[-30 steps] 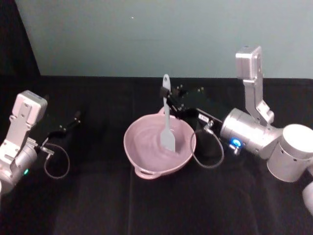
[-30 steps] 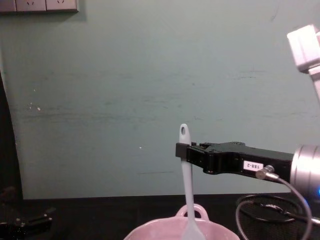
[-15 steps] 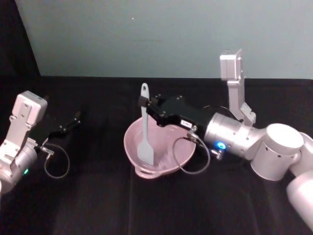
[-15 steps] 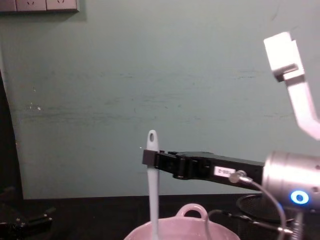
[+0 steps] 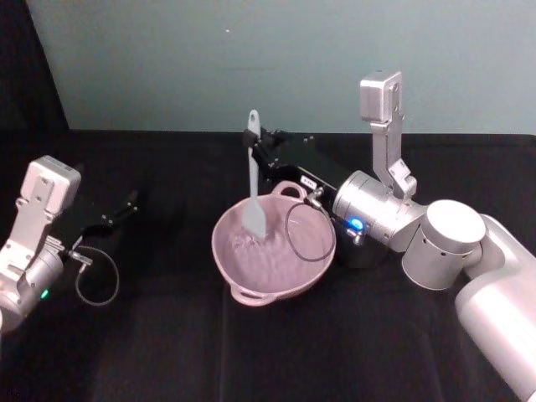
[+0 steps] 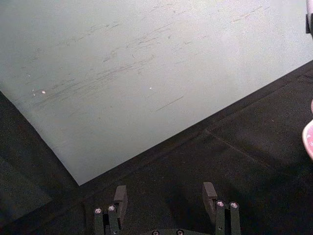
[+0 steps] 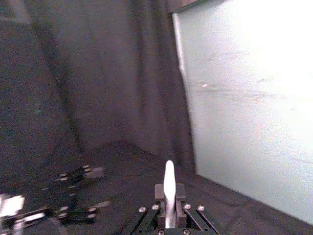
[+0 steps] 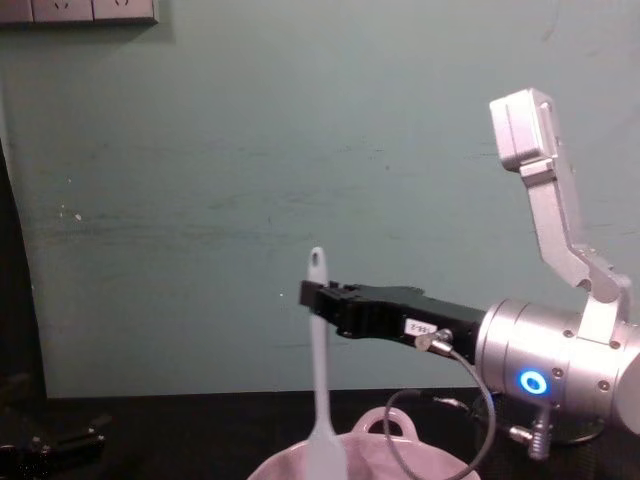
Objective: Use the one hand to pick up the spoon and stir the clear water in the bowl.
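Note:
My right gripper (image 5: 254,142) is shut on the upper handle of the white spoon (image 5: 253,180), which hangs upright. Its flat head dips into the pale pink bowl (image 5: 223,251) at the far left side of the inside. The water (image 5: 272,260) shows only as faint ripples. From the chest view the spoon (image 8: 318,370) drops from the black right gripper (image 8: 312,297) into the bowl. The right wrist view has the spoon's handle end (image 7: 169,183) standing up between the jaws. My left gripper (image 5: 126,205) is held open above the table at the left, well away from the bowl.
A black cloth covers the table and a teal wall stands behind it. The right arm's cable (image 5: 306,234) loops over the bowl's right side. In the left wrist view the left gripper's fingers (image 6: 209,192) are apart over bare cloth, with the bowl's edge (image 6: 309,142) far off.
My right gripper has swept the spoon around inside the bowl, from the right-middle to the near left, then to the far left side. The left arm has not moved.

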